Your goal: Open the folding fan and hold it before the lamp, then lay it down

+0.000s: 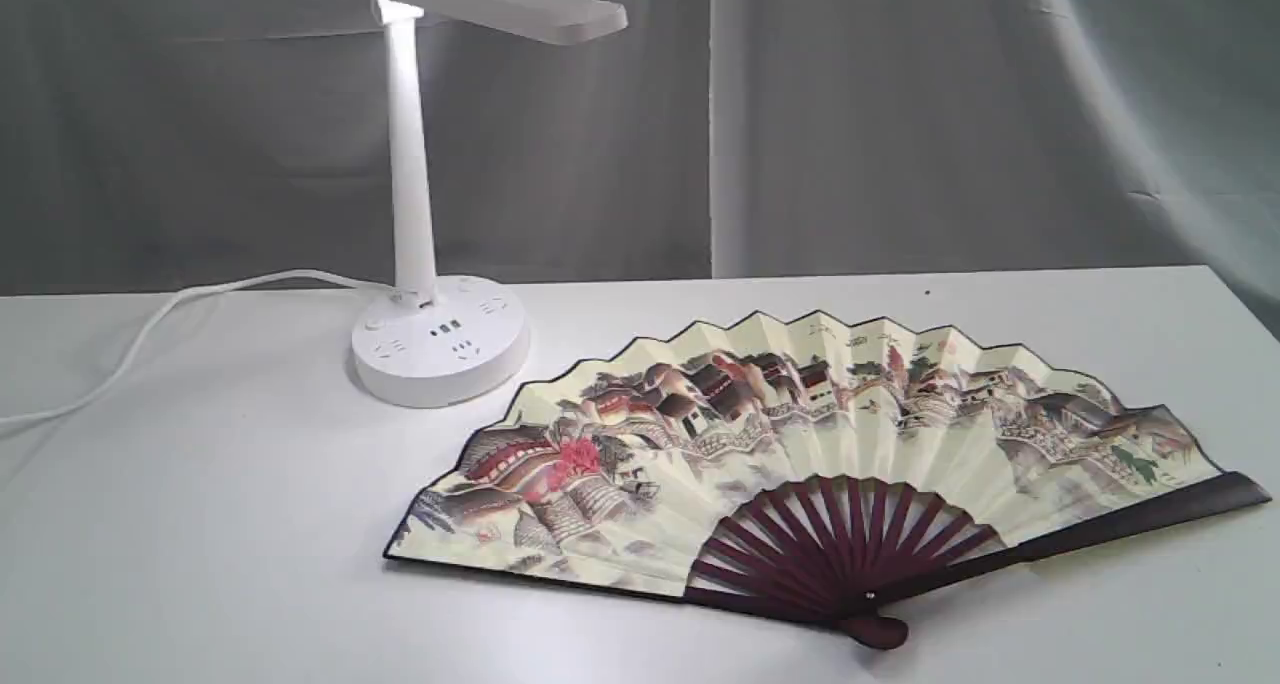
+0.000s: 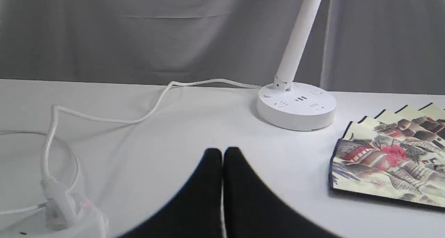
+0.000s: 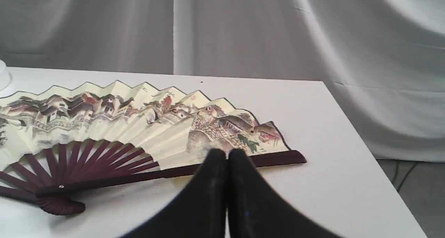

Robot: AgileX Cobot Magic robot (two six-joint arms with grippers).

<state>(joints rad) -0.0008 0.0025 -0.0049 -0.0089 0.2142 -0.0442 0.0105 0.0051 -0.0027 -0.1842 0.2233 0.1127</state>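
Both arms carry nothing. I see the left end effector with its jaws pressed together over the bare worktop, and the right end effector closed the same way. The folding fan lies fully spread on the worktop, painted side up, near the round base of the lamp.

Left wrist view crops the lamp at its stem.

place: staged lab setup | evidence: white table, grey draped backdrop
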